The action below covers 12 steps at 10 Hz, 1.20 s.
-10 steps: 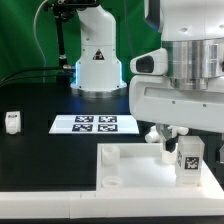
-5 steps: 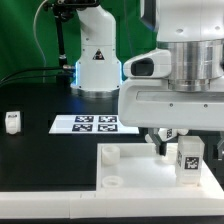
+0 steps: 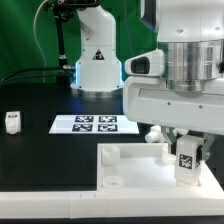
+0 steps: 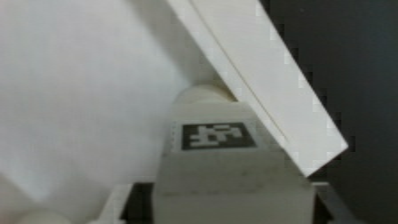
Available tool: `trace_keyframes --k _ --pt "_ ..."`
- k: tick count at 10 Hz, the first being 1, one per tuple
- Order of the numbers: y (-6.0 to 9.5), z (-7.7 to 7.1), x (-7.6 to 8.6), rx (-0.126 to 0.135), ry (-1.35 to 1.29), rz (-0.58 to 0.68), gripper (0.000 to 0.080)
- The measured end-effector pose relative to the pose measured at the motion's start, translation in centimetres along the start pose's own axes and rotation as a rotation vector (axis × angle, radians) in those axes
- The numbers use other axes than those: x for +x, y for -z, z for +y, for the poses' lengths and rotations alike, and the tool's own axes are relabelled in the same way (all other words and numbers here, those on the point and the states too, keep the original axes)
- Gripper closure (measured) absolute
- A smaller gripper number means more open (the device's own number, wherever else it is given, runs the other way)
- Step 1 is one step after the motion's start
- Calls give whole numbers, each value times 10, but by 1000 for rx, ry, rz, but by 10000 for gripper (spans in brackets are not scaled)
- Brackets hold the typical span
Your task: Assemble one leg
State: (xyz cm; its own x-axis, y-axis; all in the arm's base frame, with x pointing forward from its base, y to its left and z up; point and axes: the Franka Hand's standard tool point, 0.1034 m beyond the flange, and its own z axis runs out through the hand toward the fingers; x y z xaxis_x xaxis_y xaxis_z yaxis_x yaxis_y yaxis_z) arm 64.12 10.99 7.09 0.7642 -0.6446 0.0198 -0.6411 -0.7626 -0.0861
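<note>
A white leg with a black-and-white tag stands upright on the large white panel near its right corner in the exterior view. My gripper is shut on this leg from above. In the wrist view the leg fills the space between my fingers, its tag facing the camera, against the panel's raised rim. A second small white leg with a tag lies on the black table at the exterior view's far left.
The marker board lies flat on the table behind the panel. The robot's white base stands at the back. Round sockets and raised corner blocks show on the panel's left side.
My gripper shifted slightly sideways over the panel's right corner; the leg is now clamped. Nothing else moved.
</note>
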Motion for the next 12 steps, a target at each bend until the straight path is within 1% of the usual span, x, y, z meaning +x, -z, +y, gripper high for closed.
trace_keyframes --k 2,3,4,5,6,8,9,10,11,12 --pt "-1 1 -1 -8 -266 1 515" --pt "-1 3 -1 -22 -489 -11 515" --pt "-1 1 0 -8 -721 -17 515" --pt "-2 2 2 14 -878 -22 515" --pt "-2 4 1 38 -968 -28 514" --pt "-2 3 1 38 -1018 -29 514" --pt "-2 2 1 40 -952 -25 514" --pt "-3 -1 -1 56 -811 -12 353" --pt "-3 -7 -5 68 -667 -6 227" --pt "-4 -10 -10 66 -460 -5 227"
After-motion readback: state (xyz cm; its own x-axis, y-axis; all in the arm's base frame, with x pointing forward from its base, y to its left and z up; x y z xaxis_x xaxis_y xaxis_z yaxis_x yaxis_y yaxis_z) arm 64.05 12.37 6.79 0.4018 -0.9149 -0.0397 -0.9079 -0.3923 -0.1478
